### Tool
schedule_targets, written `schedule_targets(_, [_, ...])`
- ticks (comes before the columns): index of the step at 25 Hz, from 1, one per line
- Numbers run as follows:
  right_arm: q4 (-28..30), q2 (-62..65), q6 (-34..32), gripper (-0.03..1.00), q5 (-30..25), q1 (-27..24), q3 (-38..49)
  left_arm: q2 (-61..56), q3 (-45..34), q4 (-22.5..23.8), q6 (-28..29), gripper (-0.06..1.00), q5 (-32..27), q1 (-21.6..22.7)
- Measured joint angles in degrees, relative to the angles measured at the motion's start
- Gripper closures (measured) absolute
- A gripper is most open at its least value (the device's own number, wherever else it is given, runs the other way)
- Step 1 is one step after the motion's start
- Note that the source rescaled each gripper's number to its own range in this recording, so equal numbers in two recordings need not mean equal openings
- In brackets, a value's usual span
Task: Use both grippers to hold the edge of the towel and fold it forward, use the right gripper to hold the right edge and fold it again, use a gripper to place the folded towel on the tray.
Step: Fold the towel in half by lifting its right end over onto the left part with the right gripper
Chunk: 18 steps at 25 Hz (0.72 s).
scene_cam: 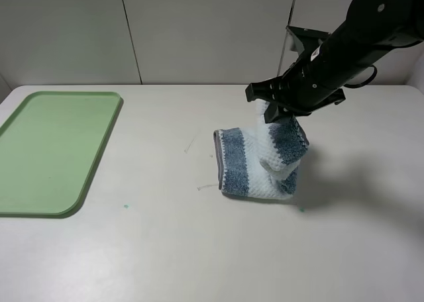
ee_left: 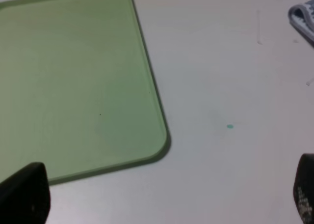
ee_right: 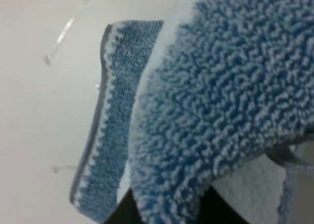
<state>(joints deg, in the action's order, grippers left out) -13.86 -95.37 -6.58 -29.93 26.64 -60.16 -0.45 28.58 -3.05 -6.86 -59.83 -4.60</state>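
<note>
Towel (scene_cam: 248,163) sits mid-right on the surface (scene_cam: 165,249), well apart from the tray (scene_cam: 53,143) at far left, which has nothing on it. It is already doubled once, judging by the stacked layers. The right hand (scene_cam: 278,116) reaches in from the upper right and is clamped on the towel's right side. That side hangs up off the surface in a curled flap while the left part lies flat, with the grey hem (scene_cam: 217,157) down on the surface. It is likely held high so the flap clears the lower layer and can swing across to the left for the second fold. In the right wrist view the blue terry fills the frame right at the fingers, hem (ee_right: 91,145) visible beyond, which fits a pinch on cloth; the exact contact is hidden. The left hand (ee_left: 164,197) is out of the high view. Its wrist camera shows two black fingertips (ee_left: 24,194) spread wide with nothing between them, so it is released, parked near the tray corner and clear of the fold. Stage looks like the second fold, mid-lift; tray placement not yet done. Risk: thick cloth may slip out or the bottom layer may drag along.
</note>
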Motion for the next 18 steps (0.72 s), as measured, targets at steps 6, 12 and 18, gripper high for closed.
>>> schedule_targets(6, [-0.37,-2.88,-0.02,0.88,0.97,1.73,0.0,0.0,0.0,0.0,0.0,-0.05,0.0,0.0])
schedule_targets(12, [-0.84,-4.72,-0.02,0.88,3.09,3.52,0.0,0.0,0.0,0.0,0.0,-0.05,0.0,0.0])
schedule_targets(18, [-1.04,-6.92,-0.02,0.88,4.19,4.16,0.0,0.0,0.0,0.0,0.0,-0.05,0.0,0.0])
